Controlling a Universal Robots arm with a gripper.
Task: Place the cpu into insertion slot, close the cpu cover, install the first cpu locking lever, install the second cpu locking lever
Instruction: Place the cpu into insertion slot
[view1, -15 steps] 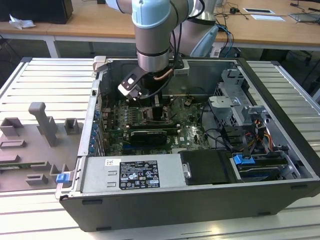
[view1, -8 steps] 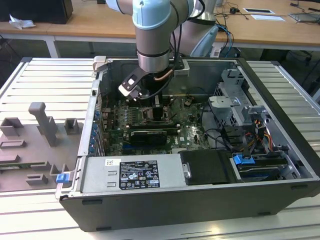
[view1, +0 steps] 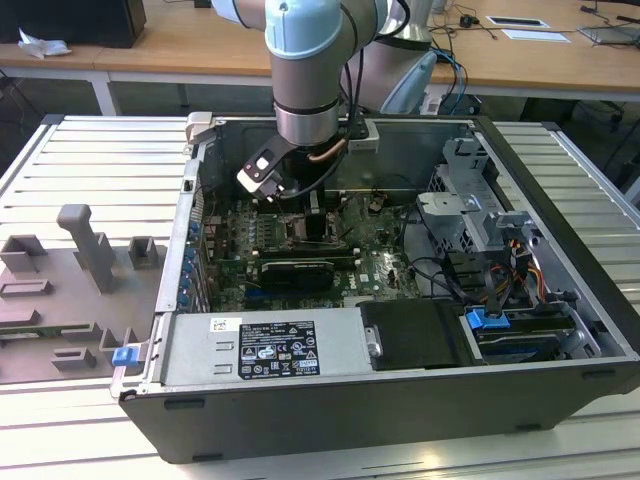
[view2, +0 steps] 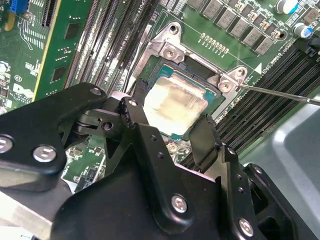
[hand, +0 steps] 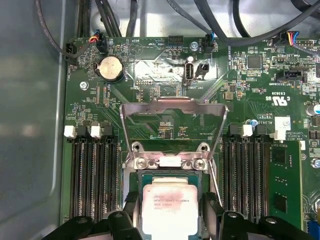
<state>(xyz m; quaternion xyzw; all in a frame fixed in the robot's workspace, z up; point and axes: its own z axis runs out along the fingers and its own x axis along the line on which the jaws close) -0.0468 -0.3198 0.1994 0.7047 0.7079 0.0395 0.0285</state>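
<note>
The gripper (hand: 170, 199) is open at two opposite edges of the cpu (hand: 169, 210) at the insertion slot (hand: 170, 173); whether it is fully seated cannot be told. It should sit level, square to the slot, without force. The cpu lies flat, metal top upward, edges parallel to the slot's rim; being nearly square, it has no distinct long axis. The cpu cover (hand: 172, 106) stands open beside the slot.

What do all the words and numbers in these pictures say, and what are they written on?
Little reads clearly enough to quote.
The cpu: faint printed lines on its metal top, too faint to read.
The green circuit board: a white "US"; the other white lettering is mostly too small to read.
The white label on the grey metal box: small print and signs, too small to read.
</note>
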